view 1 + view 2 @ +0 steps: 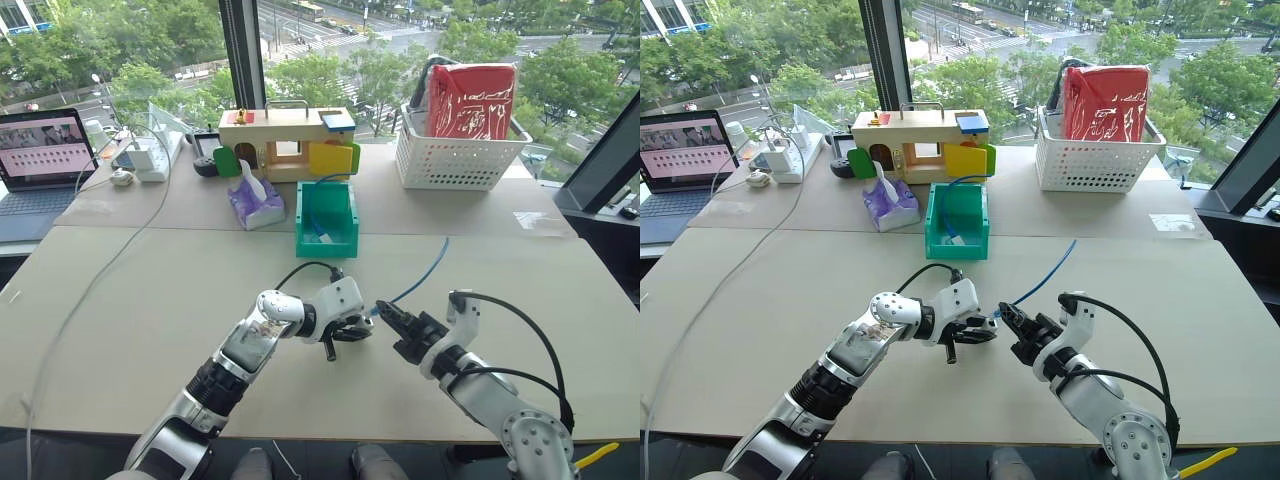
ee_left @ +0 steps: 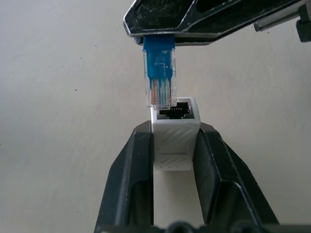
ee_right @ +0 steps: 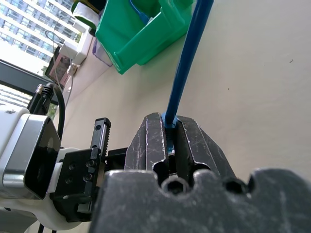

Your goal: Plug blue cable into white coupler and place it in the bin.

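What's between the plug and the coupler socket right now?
Nothing visible. The blue cable, pinched in the right gripper, has its plug tip at the socket's edge, offset to one side. The left gripper holds the white coupler, socket unobstructed.

Both arms white and silver shells with black joints — left gripper (image 1: 345, 335) and right gripper (image 1: 390, 318) have black ridged fingers, scuffed metal edges. Black cables loop over each wrist; hex screws on right gripper base; yellow tag near right elbow.

Bare table (image 1: 150, 300) around both tools
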You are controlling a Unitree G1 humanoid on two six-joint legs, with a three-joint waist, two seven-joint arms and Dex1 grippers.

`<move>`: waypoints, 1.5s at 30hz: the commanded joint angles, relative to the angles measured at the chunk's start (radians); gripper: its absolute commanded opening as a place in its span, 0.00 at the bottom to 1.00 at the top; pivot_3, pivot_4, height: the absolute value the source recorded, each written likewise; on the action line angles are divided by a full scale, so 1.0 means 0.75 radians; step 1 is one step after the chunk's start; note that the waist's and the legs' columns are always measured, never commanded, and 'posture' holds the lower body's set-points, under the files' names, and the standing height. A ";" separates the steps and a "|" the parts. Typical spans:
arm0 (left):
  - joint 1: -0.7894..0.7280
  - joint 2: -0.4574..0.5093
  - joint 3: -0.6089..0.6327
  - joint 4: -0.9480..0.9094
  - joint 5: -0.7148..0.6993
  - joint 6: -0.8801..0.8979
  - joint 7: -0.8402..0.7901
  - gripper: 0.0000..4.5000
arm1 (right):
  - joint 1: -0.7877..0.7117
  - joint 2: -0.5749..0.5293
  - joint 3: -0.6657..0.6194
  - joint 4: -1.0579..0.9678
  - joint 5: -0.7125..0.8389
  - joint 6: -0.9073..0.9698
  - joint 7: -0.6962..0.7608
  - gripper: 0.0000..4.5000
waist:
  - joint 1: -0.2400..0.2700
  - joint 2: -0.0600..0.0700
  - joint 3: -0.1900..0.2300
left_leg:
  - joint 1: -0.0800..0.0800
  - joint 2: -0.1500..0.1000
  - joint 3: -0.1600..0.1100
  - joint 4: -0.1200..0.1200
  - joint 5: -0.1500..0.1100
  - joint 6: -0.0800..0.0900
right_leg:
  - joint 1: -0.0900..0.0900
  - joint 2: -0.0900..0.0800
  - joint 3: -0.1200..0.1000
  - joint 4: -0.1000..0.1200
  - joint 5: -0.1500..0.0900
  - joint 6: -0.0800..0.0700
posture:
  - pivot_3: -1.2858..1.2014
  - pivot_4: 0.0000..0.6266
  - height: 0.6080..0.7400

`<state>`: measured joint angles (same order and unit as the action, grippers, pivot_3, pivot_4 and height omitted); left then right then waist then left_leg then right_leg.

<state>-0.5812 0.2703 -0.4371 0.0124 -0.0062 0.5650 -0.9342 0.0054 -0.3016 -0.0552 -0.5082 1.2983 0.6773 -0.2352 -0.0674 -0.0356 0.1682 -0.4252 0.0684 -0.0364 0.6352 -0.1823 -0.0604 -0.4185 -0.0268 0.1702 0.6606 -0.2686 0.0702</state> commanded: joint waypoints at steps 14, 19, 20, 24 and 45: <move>0.009 0.007 -0.005 -0.055 -0.019 0.008 0.018 0.14 | 0.006 0.010 -0.029 -0.027 0.012 0.015 0.009 0.00 | -0.001 0.000 0.000 | 0.000 0.000 0.000 0.000 0.000 0.000 | 0.000 0.000 0.000 0.000 0.000 0.000 | 0.52 0.24 0.94; 0.011 0.014 -0.003 -0.067 -0.020 0.016 0.016 0.14 | 0.009 0.006 -0.020 -0.021 0.005 0.026 0.021 0.00 | -0.003 0.000 0.000 | 0.000 0.000 0.000 0.000 0.000 0.000 | 0.000 0.000 0.000 0.000 0.000 0.000 | 0.52 0.24 0.94; 0.011 0.015 -0.003 -0.068 -0.020 0.018 0.017 0.14 | 0.009 0.007 -0.021 -0.018 0.003 0.026 0.023 0.00 | -0.003 0.000 0.000 | 0.000 0.000 0.000 0.000 0.000 0.000 | 0.000 0.000 0.000 0.000 0.000 0.000 | 0.52 0.24 0.94; 0.017 0.021 -0.005 -0.083 -0.021 0.029 0.020 0.14 | 0.018 0.007 -0.044 -0.014 0.023 0.020 0.015 0.00 | -0.003 0.000 0.000 | 0.000 0.000 0.000 0.000 0.000 0.000 | -0.001 0.000 0.000 0.001 0.000 0.000 | 0.52 0.24 0.94; 0.024 0.063 -0.018 -0.124 -0.048 0.073 0.027 0.14 | 0.021 0.061 -0.004 -0.046 -0.002 0.053 -0.020 0.00 | -0.004 0.000 0.000 | 0.000 0.000 0.000 0.000 0.000 0.000 | -0.001 0.000 0.000 0.001 0.000 0.001 | 0.52 0.24 0.94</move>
<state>-0.5669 0.3151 -0.4408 -0.0462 -0.0382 0.6156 -0.9157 0.0198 -0.2577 -0.0651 -0.5058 1.2890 0.7012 -0.2390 -0.0706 -0.0356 0.1682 -0.4252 0.0685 -0.0364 0.6351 -0.1823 -0.0604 -0.4192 -0.0267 0.1703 0.6611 -0.2689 0.0706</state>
